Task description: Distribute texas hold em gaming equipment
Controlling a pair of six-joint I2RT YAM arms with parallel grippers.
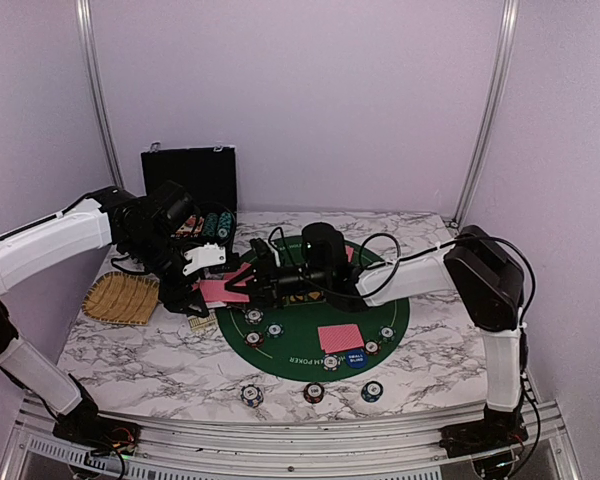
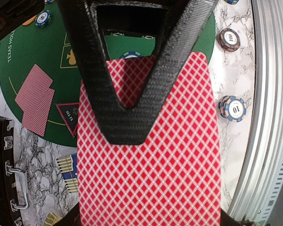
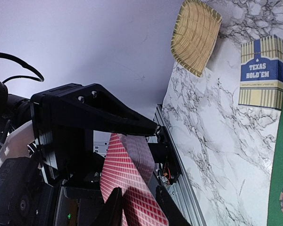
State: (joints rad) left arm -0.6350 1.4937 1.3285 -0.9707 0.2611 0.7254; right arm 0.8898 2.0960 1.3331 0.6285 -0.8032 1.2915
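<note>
My left gripper [image 1: 202, 290] is shut on a stack of red-backed playing cards [image 2: 151, 179], which fills the left wrist view. My right gripper [image 3: 137, 203] meets it over the left edge of the green mat [image 1: 290, 345]; its fingers [image 3: 114, 207] close on one card [image 3: 127, 174] fanned off that stack. A pair of cards [image 1: 340, 337] lies on the mat by the blue small blind disc [image 1: 355, 360]. Striped chips [image 1: 254, 316] dot the mat, and three chips [image 1: 314, 392] line the front edge. The dark triangle [image 2: 68, 113] sits on the mat's rim.
A woven straw tray [image 1: 122, 297] lies at the left, with a Texas Hold'em card box [image 3: 262, 73] beside it. A black case [image 1: 190, 180] stands open at the back left. The metal rail [image 1: 280, 440] runs along the front edge.
</note>
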